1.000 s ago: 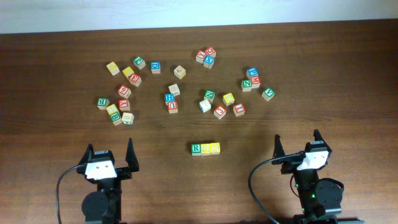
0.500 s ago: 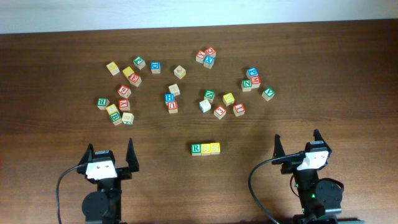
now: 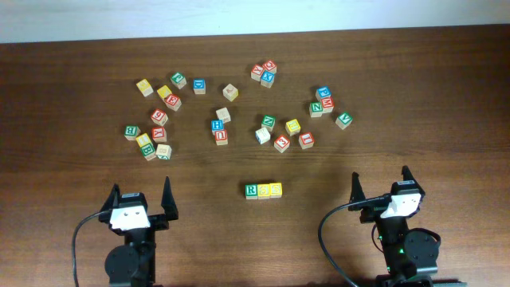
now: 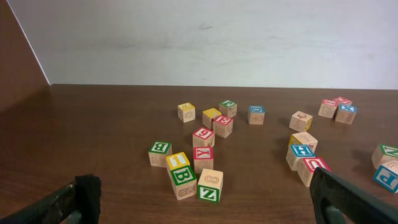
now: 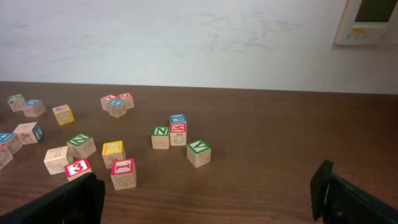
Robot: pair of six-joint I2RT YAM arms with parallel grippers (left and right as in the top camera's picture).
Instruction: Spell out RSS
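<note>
Three cubes stand in a touching row near the front middle of the table: a green R cube (image 3: 252,190) on the left, then two yellow cubes (image 3: 264,190) (image 3: 276,190). Neither wrist view takes in this row. My left gripper (image 3: 141,196) rests near the front left edge, well to the left of the row, open and holding nothing. My right gripper (image 3: 381,182) sits at the front right, also open and empty. Each wrist view has dark fingertips (image 4: 87,194) (image 5: 323,186) at both lower corners with loose cubes between them.
Loose letter cubes lie scattered across the far half of the wooden table (image 3: 446,112): a left cluster (image 3: 151,131), a middle group (image 3: 219,129), a far trio (image 3: 264,72) and a right group (image 3: 323,104). A pale wall (image 4: 217,37) rises behind.
</note>
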